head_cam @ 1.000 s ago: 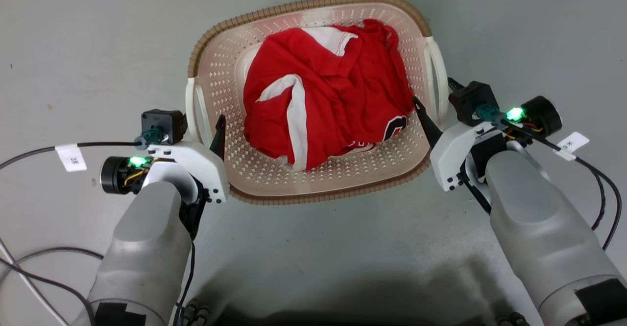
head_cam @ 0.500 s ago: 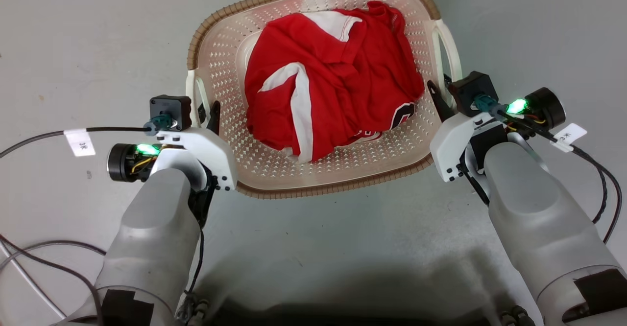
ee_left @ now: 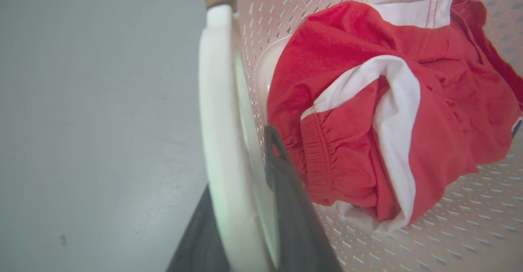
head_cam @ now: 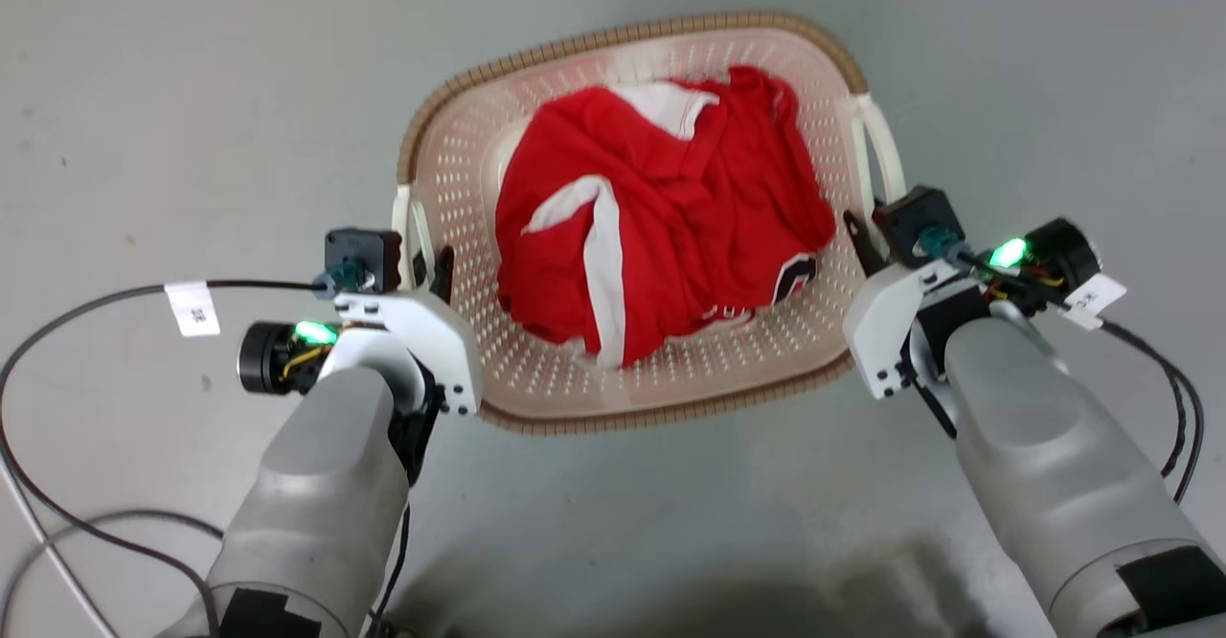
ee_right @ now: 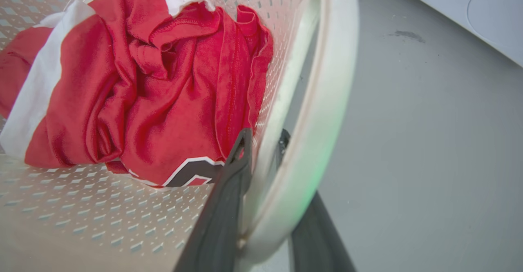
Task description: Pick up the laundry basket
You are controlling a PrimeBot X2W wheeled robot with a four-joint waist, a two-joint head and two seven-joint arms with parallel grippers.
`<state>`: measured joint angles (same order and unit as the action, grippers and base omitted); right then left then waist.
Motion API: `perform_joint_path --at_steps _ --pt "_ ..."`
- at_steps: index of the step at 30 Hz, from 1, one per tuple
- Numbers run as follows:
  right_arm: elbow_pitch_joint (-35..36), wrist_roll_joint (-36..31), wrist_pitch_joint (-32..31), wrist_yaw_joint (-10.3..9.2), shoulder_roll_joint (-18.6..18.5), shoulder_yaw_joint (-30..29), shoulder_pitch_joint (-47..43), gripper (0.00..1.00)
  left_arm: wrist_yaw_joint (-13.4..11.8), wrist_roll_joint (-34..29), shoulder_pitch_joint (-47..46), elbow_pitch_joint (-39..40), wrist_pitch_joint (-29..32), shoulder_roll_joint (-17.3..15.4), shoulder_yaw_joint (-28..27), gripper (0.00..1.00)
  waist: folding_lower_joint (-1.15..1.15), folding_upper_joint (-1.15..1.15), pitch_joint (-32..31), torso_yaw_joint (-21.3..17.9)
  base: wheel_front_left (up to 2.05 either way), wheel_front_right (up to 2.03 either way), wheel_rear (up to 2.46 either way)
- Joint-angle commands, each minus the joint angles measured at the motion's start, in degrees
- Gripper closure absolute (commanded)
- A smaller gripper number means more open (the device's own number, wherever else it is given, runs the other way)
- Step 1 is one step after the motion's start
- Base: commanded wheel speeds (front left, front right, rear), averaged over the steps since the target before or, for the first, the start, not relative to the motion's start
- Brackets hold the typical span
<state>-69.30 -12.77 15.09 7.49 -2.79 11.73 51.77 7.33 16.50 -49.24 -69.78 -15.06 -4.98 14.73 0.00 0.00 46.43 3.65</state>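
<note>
In the head view, one cream-white perforated plastic laundry basket (head_cam: 613,416) with a brown woven-look rim is being seen ahead of the robot over the plain grey floor (head_cam: 192,92). Whether it is resting there or hanging just clear cannot be told. One crumpled red garment (head_cam: 670,236) with white stripes is being counted inside it, though a second piece folded within cannot be ruled out. Two white side handles are being counted, the left handle (head_cam: 407,226) and the right handle (head_cam: 886,154). Each is being met by one of two grippers, the left gripper (head_cam: 421,269) and the right gripper (head_cam: 876,236). In the left wrist view, the left gripper (ee_left: 241,161) is being shown drawn in narrow, its two dark fingers pinching the left handle (ee_left: 216,80) between them, with the garment (ee_left: 367,121) just beside the inner finger. In the right wrist view, the right gripper (ee_right: 264,135) is being shown equally narrow, clamped across the right handle (ee_right: 327,100), and one corner of a white appliance (ee_right: 482,14) is being glimpsed beyond. The basket is being judged light and fairly stiff, with thin walls likely to flex. Its smooth handles may prove slippery, so both are being judged the proper holds, and a level lift is being advised because the soft load could slide.
</note>
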Motion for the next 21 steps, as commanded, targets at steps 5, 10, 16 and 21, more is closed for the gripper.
perform_joint_path --at_steps 5,10,16,21 --pt "-2.16 3.64 0.08 0.00 -0.26 3.74 -2.40 1.00 0.24 1.35 2.10 -2.11 1.01 -0.44 3.28 1.00 0.00 0.00 -7.68 -0.46 0.00 0.00 0.00" --pt "-2.88 8.65 -0.79 0.01 -0.18 8.19 -4.47 1.00 0.25 3.18 3.87 -2.86 3.78 -0.13 6.39 1.00 0.00 0.00 -13.24 -1.11 0.00 0.00 0.00" --pt "-2.73 15.94 -4.79 0.06 -0.05 13.99 -7.77 1.00 0.28 6.82 6.54 -2.96 9.24 0.03 10.11 1.00 0.00 0.00 -19.94 -2.03 0.00 0.00 0.00" --pt "-1.60 22.22 -8.71 0.07 0.01 18.99 -10.63 1.00 0.33 10.45 9.13 -1.93 13.33 -0.55 13.06 1.00 0.00 0.00 -25.39 -2.78 0.00 0.00 0.00"
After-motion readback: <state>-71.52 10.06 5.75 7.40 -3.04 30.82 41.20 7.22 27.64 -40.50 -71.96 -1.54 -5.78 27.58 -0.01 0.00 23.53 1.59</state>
